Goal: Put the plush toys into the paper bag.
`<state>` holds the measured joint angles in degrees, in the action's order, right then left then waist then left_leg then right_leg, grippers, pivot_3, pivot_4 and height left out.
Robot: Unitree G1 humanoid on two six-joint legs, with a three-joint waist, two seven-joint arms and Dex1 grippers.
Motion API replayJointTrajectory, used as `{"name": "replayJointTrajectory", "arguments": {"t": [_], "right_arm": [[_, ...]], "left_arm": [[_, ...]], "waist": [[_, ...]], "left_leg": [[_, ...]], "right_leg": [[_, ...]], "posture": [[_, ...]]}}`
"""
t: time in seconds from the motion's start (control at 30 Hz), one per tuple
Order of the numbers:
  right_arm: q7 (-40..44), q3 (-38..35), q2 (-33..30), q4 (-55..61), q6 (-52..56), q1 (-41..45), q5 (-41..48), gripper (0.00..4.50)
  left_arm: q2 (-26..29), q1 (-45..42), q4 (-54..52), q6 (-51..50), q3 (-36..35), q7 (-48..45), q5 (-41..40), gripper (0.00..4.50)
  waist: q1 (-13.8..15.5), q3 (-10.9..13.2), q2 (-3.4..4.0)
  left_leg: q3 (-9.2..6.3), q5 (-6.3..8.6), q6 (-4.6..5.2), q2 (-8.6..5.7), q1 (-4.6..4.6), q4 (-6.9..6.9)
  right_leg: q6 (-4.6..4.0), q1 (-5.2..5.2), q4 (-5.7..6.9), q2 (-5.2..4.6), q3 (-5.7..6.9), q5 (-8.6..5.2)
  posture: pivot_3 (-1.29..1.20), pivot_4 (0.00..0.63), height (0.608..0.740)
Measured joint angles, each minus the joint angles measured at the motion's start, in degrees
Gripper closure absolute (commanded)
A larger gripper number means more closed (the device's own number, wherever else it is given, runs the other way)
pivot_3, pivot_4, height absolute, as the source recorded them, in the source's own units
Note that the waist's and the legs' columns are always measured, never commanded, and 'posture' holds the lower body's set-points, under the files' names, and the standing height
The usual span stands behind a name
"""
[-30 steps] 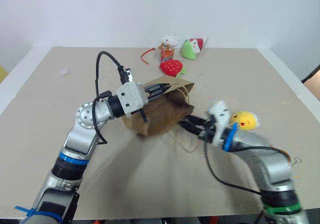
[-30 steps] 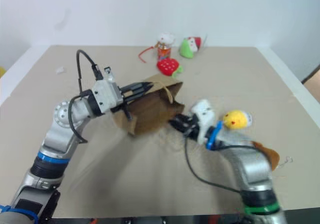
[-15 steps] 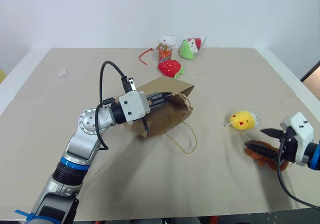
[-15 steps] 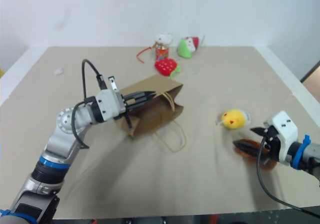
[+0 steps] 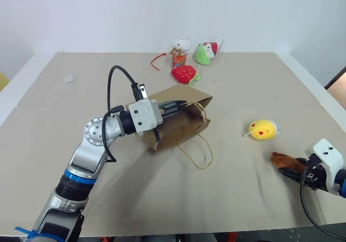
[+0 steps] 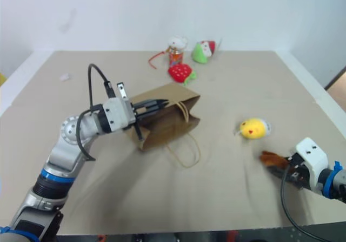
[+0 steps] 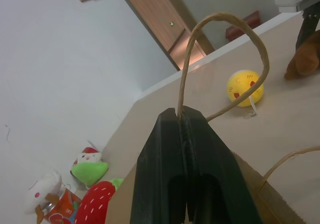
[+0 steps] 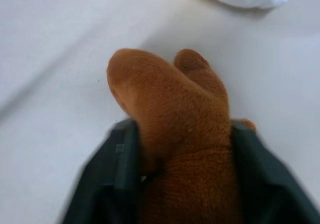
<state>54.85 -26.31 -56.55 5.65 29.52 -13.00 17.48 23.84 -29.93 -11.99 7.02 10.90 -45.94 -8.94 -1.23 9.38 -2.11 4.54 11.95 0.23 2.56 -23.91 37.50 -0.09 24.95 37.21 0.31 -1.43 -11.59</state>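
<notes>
Toys are what this job is about, and two of them lie on the right side of the table [image 5: 48, 144]. The brown toy [image 5: 285, 161] is at the near right, squeezed between the two black fingers of the right gripper [image 5: 294, 172]. The fingers press on both of its sides, so I think the robot has just grabbed it to carry it over. The yellow toy [image 5: 263, 129] sits a little farther back, close by but not touching, and nothing holds it.

The paper bag [image 5: 181, 124] lies on its side in the middle of the table, well apart from both toys. Its mouth faces right, toward them. The left gripper [image 5: 174, 105] is pinched tight on the bag's top edge where one handle [image 7: 220, 58] comes out. It looks like it lifts the edge so the mouth stays open and a toy can go in. The other handle [image 5: 199, 154] lies loose on the table.

At the far edge sit a red strawberry toy [image 5: 185, 73], a green toy [image 5: 204, 52] and a small white and orange toy [image 5: 181, 49]. A tiny white scrap [image 5: 68, 78] lies far left.
</notes>
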Motion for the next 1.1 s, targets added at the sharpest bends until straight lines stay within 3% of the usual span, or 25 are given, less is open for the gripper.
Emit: {"name": "replayJointTrajectory", "arguments": {"t": [0.27, 0.37, 0.4, 0.53, 0.7, 1.0, 1.1], "right_arm": [[-0.1, 0.2, 0.0, 3.3, 2.7, 5.3, 3.2, 3.35], [-1.0, 1.4, 1.4, 9.1, 10.3, 12.4, 10.5, 3.35], [-1.8, 3.7, 2.9, 15.1, 14.3, 16.7, 16.0, 3.35], [-6.7, 15.3, 10.6, 23.7, 21.0, 23.7, 22.9, 3.35], [-10.9, 22.9, 16.5, 21.9, 21.5, 34.8, 21.5, 3.35], [-11.3, 31.2, 20.6, 16.1, 16.6, 42.1, 15.8, 3.35], [-13.1, 38.2, 26.7, 10.0, 11.6, 44.6, 9.2, 3.35]], "left_arm": [[-0.4, -0.9, 0.3, 1.1, 0.0, 0.5, 0.6, 4.50], [-0.7, -1.7, 1.5, 2.5, -0.5, 1.2, 1.6, 4.50], [-0.9, -2.1, 1.9, 3.1, -0.6, 1.9, 1.9, 4.50], [-1.5, -2.2, 2.6, 3.1, -0.9, 3.2, 2.3, 4.50], [-1.2, -1.6, 2.6, 3.1, -0.8, 3.4, 2.4, 4.50], [-2.2, -1.5, 2.4, 2.5, -0.4, 3.8, 2.5, 4.50], [-2.7, -1.3, 2.0, 1.6, -0.1, 4.4, 2.7, 4.50]], "waist": [[0.0, 0.0, 0.01], [-0.3, 0.0, 0.01], [-0.3, 0.0, -0.04], [0.2, 0.0, -0.02], [-0.1, 0.0, -0.05], [-0.1, 0.0, -0.05], [-0.1, 0.0, -0.05]], "left_leg": [[-0.02, -0.01, 0.00, 0.00, 0.07, 0.00], [0.03, -0.01, -0.01, 0.00, 0.15, 0.00], [-0.10, -0.01, -0.01, 0.07, 0.17, -0.02], [-0.12, 0.01, -0.01, 0.11, -0.13, -0.07], [0.02, 0.01, 0.02, 0.07, -0.19, 0.01], [-0.01, 0.00, 0.02, 0.10, -0.21, 0.00], [0.00, 0.00, 0.02, 0.11, -0.27, -0.02]], "right_leg": [[0.04, -0.04, 0.01, 0.06, -0.08, 0.03], [0.14, -0.02, 0.01, 0.18, -0.27, 0.17], [0.25, -0.08, 0.00, 0.34, -0.29, 0.24], [0.17, 0.12, -0.02, 0.27, -0.29, 0.17], [0.33, 0.21, -0.03, 0.27, -0.51, 0.26], [0.28, 0.22, -0.02, 0.33, -0.49, 0.25], [0.27, 0.29, 0.03, 0.34, -0.52, 0.25]], "posture": [[0.00, 0.150, 0.740], [0.00, 0.150, 0.740], [0.00, 0.150, 0.740], [0.00, 0.150, 0.740], [0.00, 0.150, 0.740], [0.00, 0.150, 0.740], [0.00, 0.150, 0.740]]}}
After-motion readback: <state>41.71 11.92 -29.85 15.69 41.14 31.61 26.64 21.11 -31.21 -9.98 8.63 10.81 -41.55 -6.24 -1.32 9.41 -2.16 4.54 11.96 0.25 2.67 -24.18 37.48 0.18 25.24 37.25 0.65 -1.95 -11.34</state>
